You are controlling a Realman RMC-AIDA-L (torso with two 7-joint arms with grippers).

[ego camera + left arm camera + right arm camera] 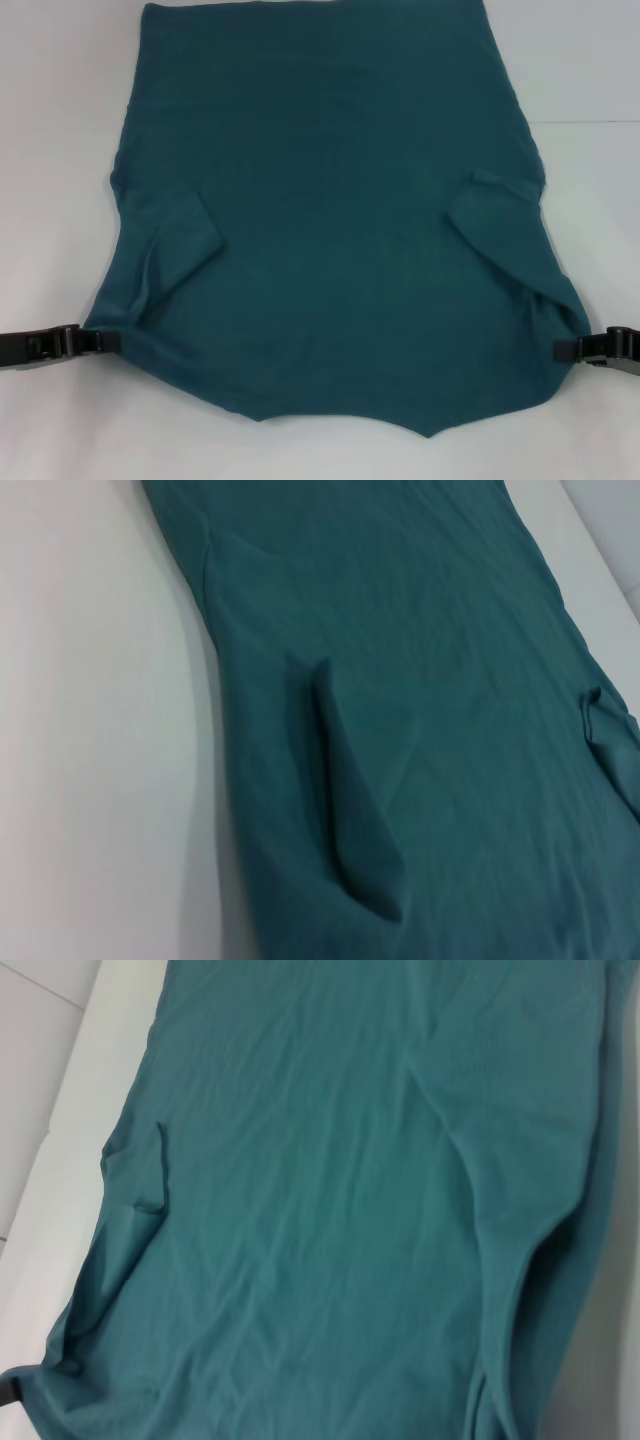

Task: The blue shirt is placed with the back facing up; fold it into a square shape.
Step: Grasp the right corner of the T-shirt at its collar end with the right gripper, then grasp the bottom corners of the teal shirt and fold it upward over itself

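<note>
While big, soft teal-blue cloth shirt [330, 230] lies flat on white table [50, 150], plain side up, both sleeves folded in, my left gripper [100, 342] pinches near left corner. My right gripper [572, 348] pinches near right corner. Both low, at shirt's edges.

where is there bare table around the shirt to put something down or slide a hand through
Bare white table lies off the blue shirt on the robot's left, beyond its edge, and on the right, beyond the folded sleeve. A thin strip runs along the near hem. The near corners are crowded: the left gripper and right gripper sit at the shirt's edges there.
</note>
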